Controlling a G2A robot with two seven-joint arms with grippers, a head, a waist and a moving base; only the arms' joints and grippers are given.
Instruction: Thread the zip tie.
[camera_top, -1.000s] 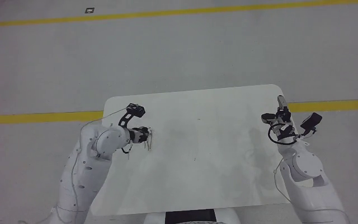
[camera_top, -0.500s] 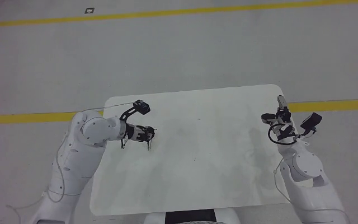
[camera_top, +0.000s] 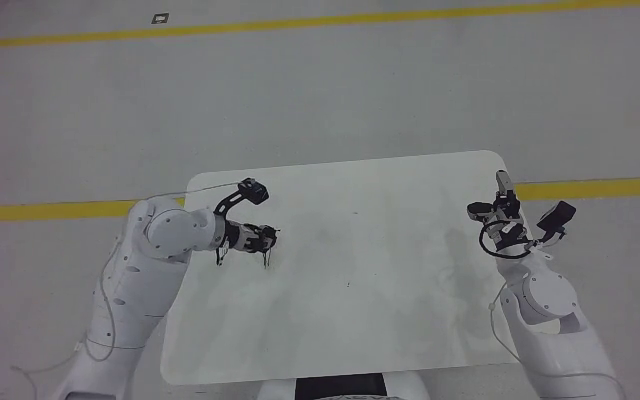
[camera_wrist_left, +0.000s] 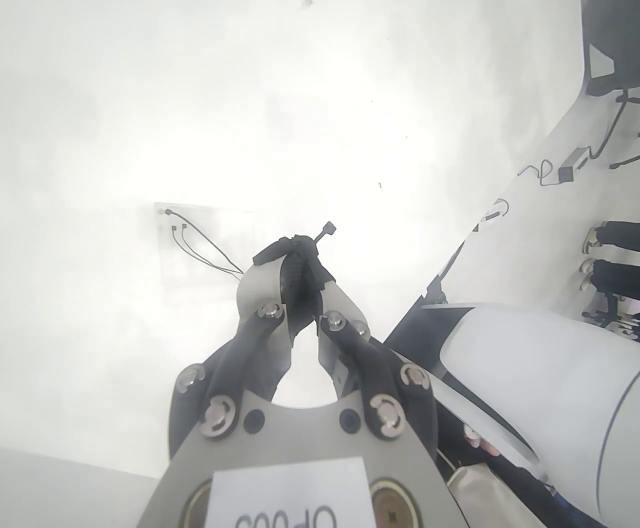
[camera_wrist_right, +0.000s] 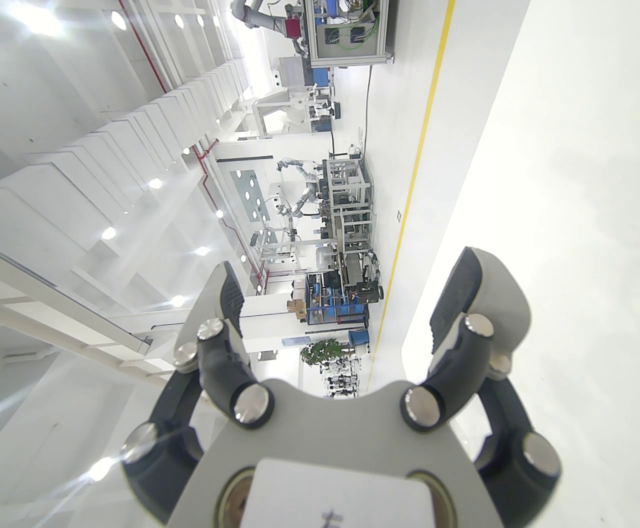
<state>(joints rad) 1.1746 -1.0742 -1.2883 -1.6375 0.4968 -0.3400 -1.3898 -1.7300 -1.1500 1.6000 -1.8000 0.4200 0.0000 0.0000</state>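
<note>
One zip tie (camera_wrist_left: 326, 231), mostly hidden within the clenched left gripper (camera_wrist_left: 295, 252); right gripper (camera_wrist_right: 347, 285) agape.

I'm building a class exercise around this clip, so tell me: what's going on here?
The left gripper has its fingers shut on a black zip tie, whose head pokes out past the tips, over the left part of the white table. The right gripper is open and holds nothing, near the table's right edge. The fingers hide most of the tie, so whether it is threaded cannot be told.
</note>
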